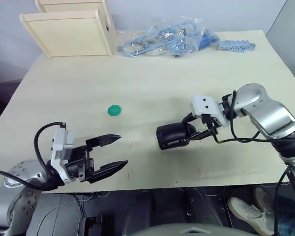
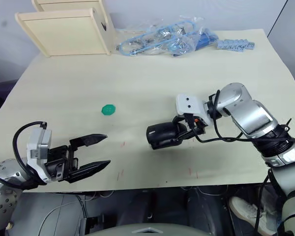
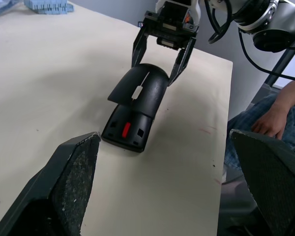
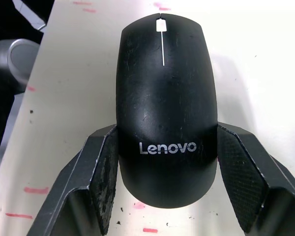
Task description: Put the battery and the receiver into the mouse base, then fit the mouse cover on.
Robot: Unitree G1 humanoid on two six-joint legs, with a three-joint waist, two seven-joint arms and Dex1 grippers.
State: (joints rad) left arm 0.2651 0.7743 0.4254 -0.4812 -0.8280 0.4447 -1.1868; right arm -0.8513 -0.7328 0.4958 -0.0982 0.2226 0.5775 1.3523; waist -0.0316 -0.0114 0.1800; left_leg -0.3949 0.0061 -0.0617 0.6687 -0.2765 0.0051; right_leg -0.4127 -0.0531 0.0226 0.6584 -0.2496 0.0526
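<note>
Left gripper (image 1: 114,153) hangs over the near table edge, its black fingers spread and empty; likely waiting clear. Small flat green disc (image 1: 114,110) lies further in, on the pale matte table (image 1: 152,78). Mid-table right, right gripper (image 4: 164,162) straddles the mouse cover (image 4: 164,98), pads at its flanks, seemingly seating it. Smooth slim black shell, front raised off the mouse base (image 3: 128,132), red showing beneath.

Your left gripper (image 1: 111,154) hangs over the near edge with its fingers spread wide. Your right gripper (image 1: 191,132) reaches leftward, low, fingers closed against the mouse cover (image 4: 164,98).
</note>
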